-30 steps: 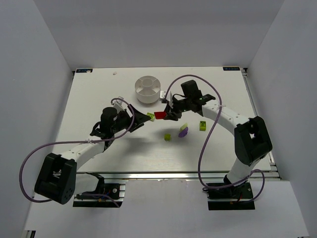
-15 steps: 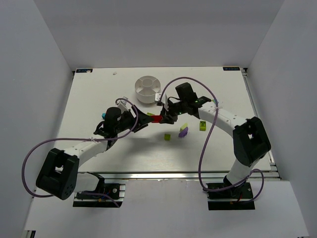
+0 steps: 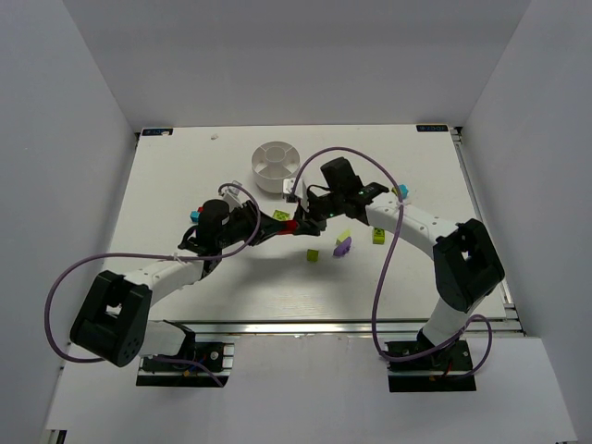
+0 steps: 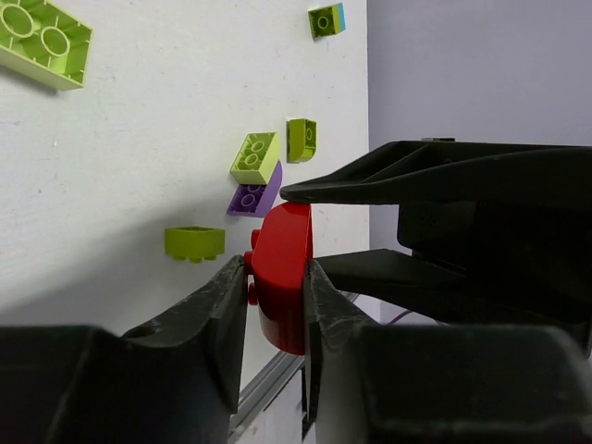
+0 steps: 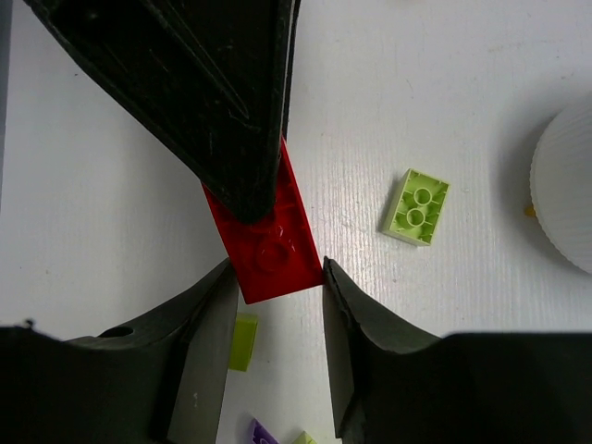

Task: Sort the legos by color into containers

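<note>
Table: white [image 3: 185, 176], with grey panels on its left, right and far sides.
Arms: the left arm [image 3: 157, 273] and right arm [image 3: 421, 222] both reach in to the table's middle, and their tips meet just near of the dish.
Dish: round and white [image 3: 262, 176], far of centre, split into wedges around a small well. It looks empty. Its wall [image 5: 569, 194] shows at the right edge of the right wrist view.
Left claw: [image 3: 282, 225] [image 4: 276, 268] narrow, clamped on the red brick, one finger [image 4: 217, 305] on the studded face and the other on the underside.
Right claw: [image 3: 302, 220] [image 5: 275, 268] part closed, holding the same brick by its two long edges, with a finger [image 5: 208, 314] touching each side.
Red brick: [image 3: 290, 224] [image 4: 282, 277] [image 5: 273, 231] held by both claws at once, between the two tips, near of the dish.
Lime plate: [image 3: 281, 215] [image 5: 416, 205] lies flat on the table, hollow underside up, between the red brick and the dish.
Purple brick: [image 3: 342, 248] [image 4: 252, 199] right and near of the claws, with a lime brick [image 3: 344, 236] [image 4: 255, 157] touching it.
Other lime bricks: one [image 3: 314, 255] [image 4: 195, 242] just left of the purple brick, another [image 3: 378, 234] to its right.
</note>
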Motion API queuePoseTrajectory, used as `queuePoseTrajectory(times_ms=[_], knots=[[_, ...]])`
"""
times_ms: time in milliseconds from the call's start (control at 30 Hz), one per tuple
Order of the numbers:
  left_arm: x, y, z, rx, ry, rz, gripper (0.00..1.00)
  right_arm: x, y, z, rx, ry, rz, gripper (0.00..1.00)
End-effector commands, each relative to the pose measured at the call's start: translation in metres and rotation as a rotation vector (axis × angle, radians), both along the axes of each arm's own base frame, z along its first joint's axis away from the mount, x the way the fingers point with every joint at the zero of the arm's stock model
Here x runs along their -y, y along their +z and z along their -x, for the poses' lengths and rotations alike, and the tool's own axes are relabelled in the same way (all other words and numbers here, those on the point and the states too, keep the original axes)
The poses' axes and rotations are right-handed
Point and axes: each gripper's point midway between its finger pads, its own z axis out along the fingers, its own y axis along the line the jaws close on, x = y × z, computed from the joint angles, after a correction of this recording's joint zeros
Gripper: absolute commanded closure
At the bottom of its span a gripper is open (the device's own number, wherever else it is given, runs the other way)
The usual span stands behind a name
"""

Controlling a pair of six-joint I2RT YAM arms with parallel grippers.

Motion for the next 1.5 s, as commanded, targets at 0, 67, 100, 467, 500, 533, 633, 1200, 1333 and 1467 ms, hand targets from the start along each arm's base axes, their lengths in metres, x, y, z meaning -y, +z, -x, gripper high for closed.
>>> queuePoseTrajectory(times_ms=[0,67,100,467,500,533,633,1200,1333,1467], knots=[[0.01,0.024,-0.005,0.075,-0.039,0.028,0.71,-0.007,0.04,-0.005,0.07,-0.001,-0.075,1.0],[0.011,0.025,-0.004,0.075,-0.052,0.025,0.82,-0.008,0.04,-0.008,0.071,-0.01,-0.075,0.98],[0.011,0.022,-0.003,0.063,-0.058,0.016,0.87,-0.008,0.04,-0.008,0.07,-0.011,-0.075,0.95],[-0.033,0.034,-0.038,0.125,0.023,-0.427,1.0,0.005,0.044,-0.032,0.154,-0.151,-0.045,0.11],[-0.041,0.029,-0.036,0.097,0.021,-0.482,1.0,0.007,0.044,-0.035,0.166,-0.16,-0.042,0.11],[-0.045,0.044,-0.047,0.127,0.04,-0.507,1.0,0.011,0.048,-0.038,0.183,-0.172,-0.044,0.11],[-0.07,0.049,-0.067,0.14,0.067,-0.671,1.0,0.025,0.051,-0.049,0.208,-0.216,-0.04,0.11],[-0.117,0.09,-0.194,0.434,0.197,-1.104,1.0,0.073,0.059,-0.037,0.139,-0.163,-0.095,0.76],[-0.11,0.091,-0.218,0.481,0.219,-1.085,1.0,0.077,0.054,-0.03,0.123,-0.167,-0.09,0.77],[-0.097,0.085,-0.241,0.497,0.21,-1.051,1.0,0.081,0.053,-0.028,0.116,-0.174,-0.093,0.77]])
